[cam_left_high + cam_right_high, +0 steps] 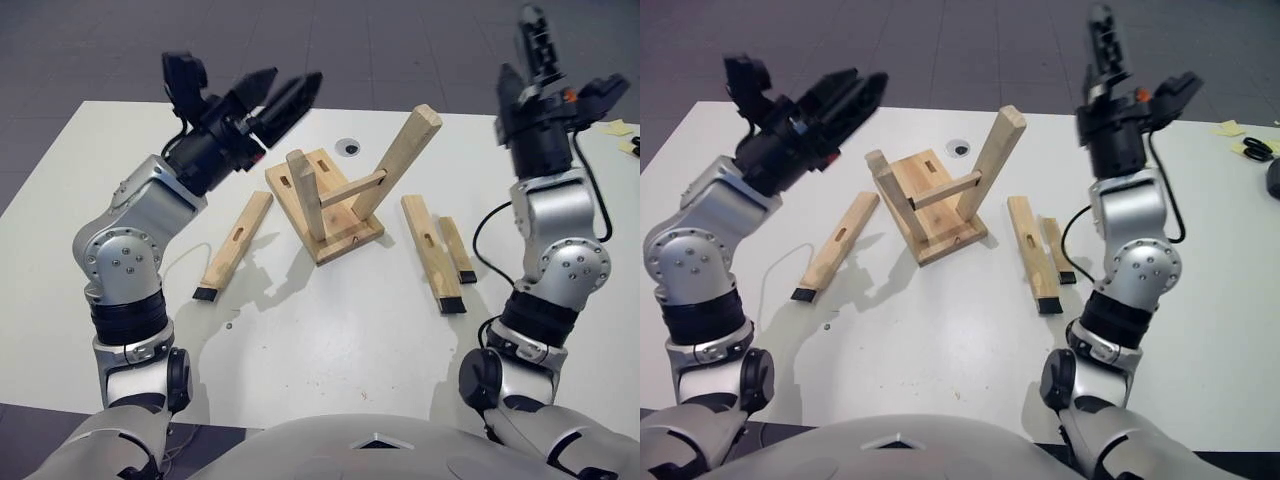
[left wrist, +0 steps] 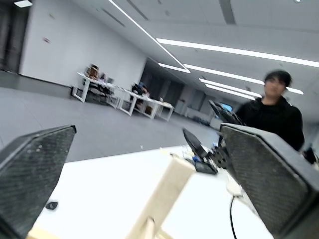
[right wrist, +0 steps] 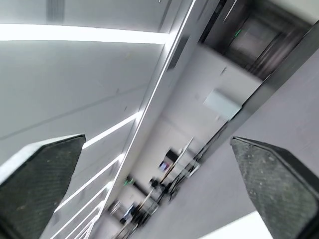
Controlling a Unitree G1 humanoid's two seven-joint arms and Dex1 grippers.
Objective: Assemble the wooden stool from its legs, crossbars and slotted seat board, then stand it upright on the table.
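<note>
1. Wooden seat board lies flat at the middle of the white table, between the two arms.
2. The left gripper hovers just left of it, fingers spread and empty.
3. The right gripper is raised well off to its right, fingers wide apart, holding nothing.
4. An upright leg and a tilted leg stand in the board, joined by a crossbar.
5. A loose leg lies to the left; another leg and a short bar lie to the right.

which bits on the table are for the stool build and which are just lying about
Job: pale wooden seat board with two legs and crossbar fitted; left loose wooden leg; right loose wooden leg and thinner bar.
Lying about: yellow paper notes, far right.
</note>
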